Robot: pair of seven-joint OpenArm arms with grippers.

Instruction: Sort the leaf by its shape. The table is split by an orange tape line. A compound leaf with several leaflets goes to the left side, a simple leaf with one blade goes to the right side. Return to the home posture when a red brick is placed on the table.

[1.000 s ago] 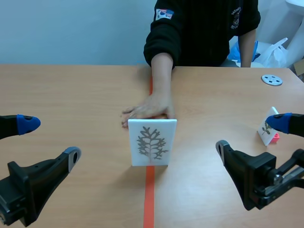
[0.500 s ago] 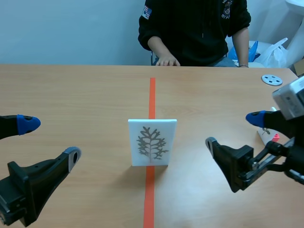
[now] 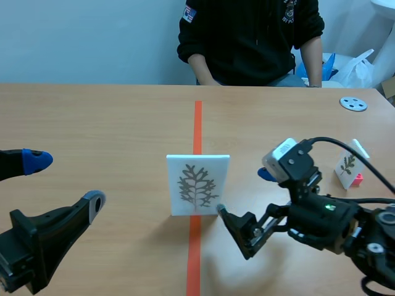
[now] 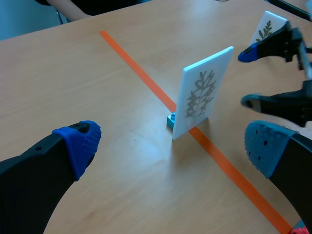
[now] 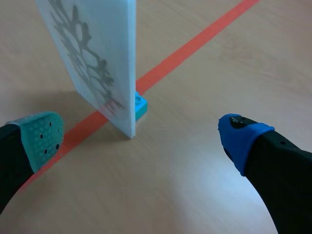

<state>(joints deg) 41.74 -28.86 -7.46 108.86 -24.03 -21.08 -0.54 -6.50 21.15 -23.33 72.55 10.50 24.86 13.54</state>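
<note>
Two black grippers sit nearest, both spread wide: the left gripper (image 3: 65, 180) well clear, the right gripper (image 3: 244, 193) angled in just beside the leaf card (image 3: 198, 184). That flat white rectangle, printed with a branching grey leaf, stands upright on the orange tape line (image 3: 197, 123) in a cyan block (image 5: 141, 105). Farther right stands a smaller card (image 3: 347, 168).

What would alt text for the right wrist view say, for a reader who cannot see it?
A white card printed with a grey branching leaf stands upright in a small turquoise block on the orange tape line of a wooden table, just ahead of the right arm's open jaws.
</note>
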